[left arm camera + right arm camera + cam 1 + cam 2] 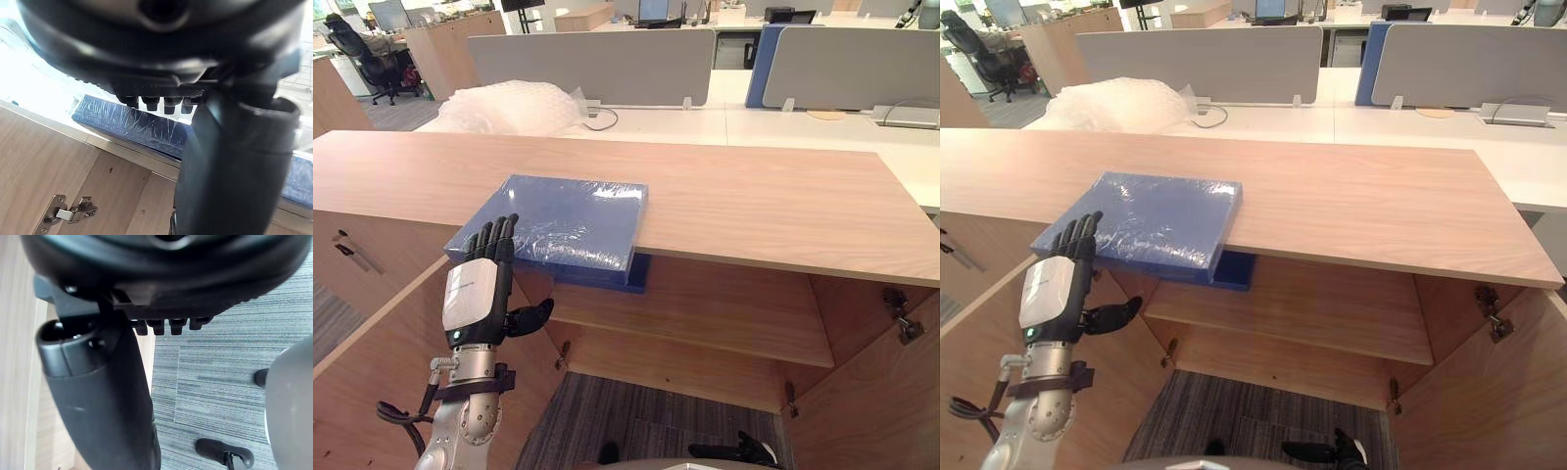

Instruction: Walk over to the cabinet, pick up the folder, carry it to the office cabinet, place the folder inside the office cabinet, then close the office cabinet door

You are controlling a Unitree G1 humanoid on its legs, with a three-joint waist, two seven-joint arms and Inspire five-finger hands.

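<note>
Hanging right hand (98,396) low over carpet (234,362), fingers loose, holding nothing. Holding left hand (475,294) upright, fingers straight and together, tips at near-left corner of folder (568,220). Lying flat on cabinet top (754,206), long axis running left-right, near edge overhanging.

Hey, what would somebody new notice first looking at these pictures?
A blue folder in shiny plastic wrap lies on the cabinet top, its near edge jutting out past the front, above the open shelf. The left hand is held up at the folder's near left corner, fingers straight. Behind, a heap of bubble wrap sits on the white desk.
</note>
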